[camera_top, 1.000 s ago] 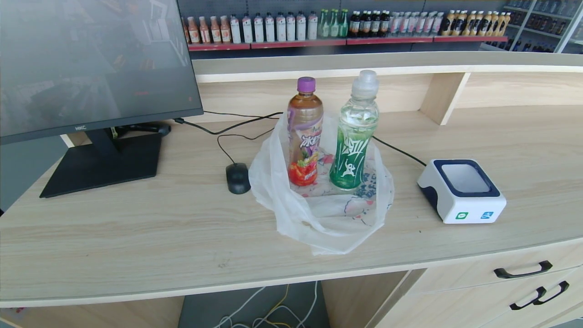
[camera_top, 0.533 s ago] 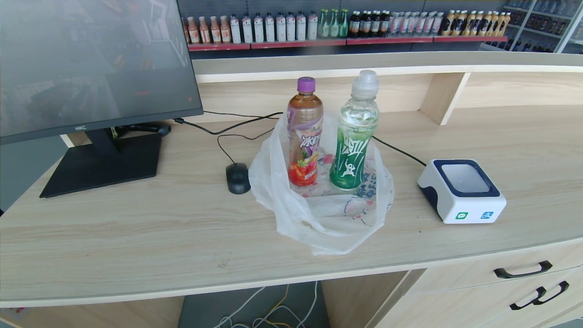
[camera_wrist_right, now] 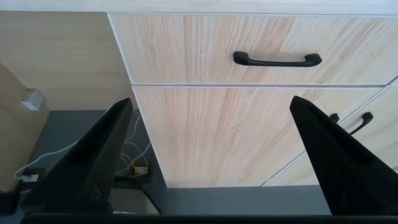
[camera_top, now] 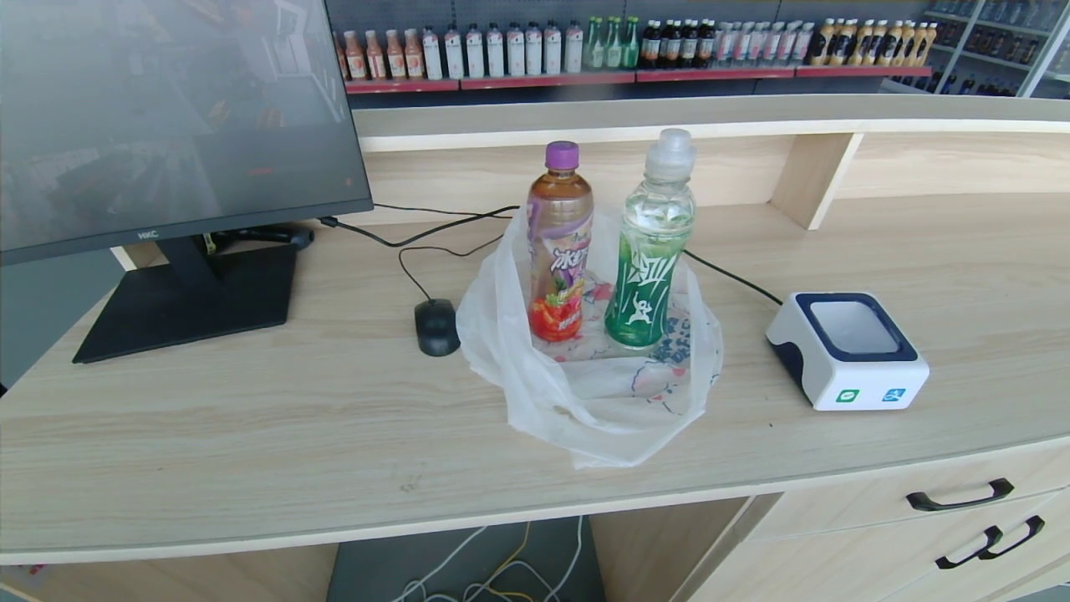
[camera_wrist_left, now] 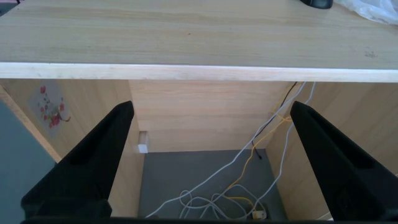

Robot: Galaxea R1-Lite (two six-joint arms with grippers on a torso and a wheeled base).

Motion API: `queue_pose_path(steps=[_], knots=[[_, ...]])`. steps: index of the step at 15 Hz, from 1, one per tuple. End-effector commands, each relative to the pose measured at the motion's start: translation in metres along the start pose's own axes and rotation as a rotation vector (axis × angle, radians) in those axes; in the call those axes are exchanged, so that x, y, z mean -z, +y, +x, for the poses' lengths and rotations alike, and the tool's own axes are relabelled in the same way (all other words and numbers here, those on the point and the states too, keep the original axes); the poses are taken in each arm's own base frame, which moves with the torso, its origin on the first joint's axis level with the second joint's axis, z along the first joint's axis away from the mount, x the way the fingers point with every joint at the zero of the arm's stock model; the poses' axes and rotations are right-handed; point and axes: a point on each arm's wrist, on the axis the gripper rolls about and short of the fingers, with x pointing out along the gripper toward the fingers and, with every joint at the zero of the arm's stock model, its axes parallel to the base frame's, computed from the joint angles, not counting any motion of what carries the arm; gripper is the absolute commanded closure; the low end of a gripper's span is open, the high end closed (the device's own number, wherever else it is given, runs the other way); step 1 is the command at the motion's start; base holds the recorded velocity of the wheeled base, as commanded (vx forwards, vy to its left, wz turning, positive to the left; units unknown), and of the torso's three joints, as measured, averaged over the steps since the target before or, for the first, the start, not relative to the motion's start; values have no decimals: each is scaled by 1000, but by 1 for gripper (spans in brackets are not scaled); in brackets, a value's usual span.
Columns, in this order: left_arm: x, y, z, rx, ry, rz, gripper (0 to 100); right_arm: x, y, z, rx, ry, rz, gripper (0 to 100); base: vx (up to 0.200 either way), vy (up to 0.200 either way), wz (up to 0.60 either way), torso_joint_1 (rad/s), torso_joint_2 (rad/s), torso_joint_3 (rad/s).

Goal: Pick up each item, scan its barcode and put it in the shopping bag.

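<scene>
shopping bag (camera_top: pixel 598 410) lies open at mid counter (camera_top: pixel 251 435); inside it we see two upright bottles side by side, the purple-capped tea bottle (camera_top: pixel 558 242) left, the green bottle (camera_top: pixel 652 259) right. the scanner (camera_top: pixel 846 349) sits right of the bag, apart from it; the mouse (camera_top: pixel 436 326) is just left. our left gripper (camera_wrist_left: pixel 211 112) hangs wide open below the counter's near edge, our right gripper (camera_wrist_right: pixel 211 102) wide open before the drawers (camera_wrist_right: pixel 205 124).
</scene>
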Motion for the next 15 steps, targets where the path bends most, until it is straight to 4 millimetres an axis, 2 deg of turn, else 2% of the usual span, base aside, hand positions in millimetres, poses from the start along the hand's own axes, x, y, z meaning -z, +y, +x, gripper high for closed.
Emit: queue_pose_path(steps=[1, 12, 15], knots=[[0, 0, 0, 0, 0, 0, 0, 1, 0, -2, 8, -31, -3, 0, 0, 0, 0, 0, 0, 0], [0, 0, 0, 0, 0, 0, 0, 1, 1, -2, -47, -29, -3, 0, 0, 0, 0, 0, 0, 0], [0, 0, 0, -2, 0, 0, 0, 0, -1, 2, -166, 19, 0, 0, 0, 0, 0, 0, 0, 0]])
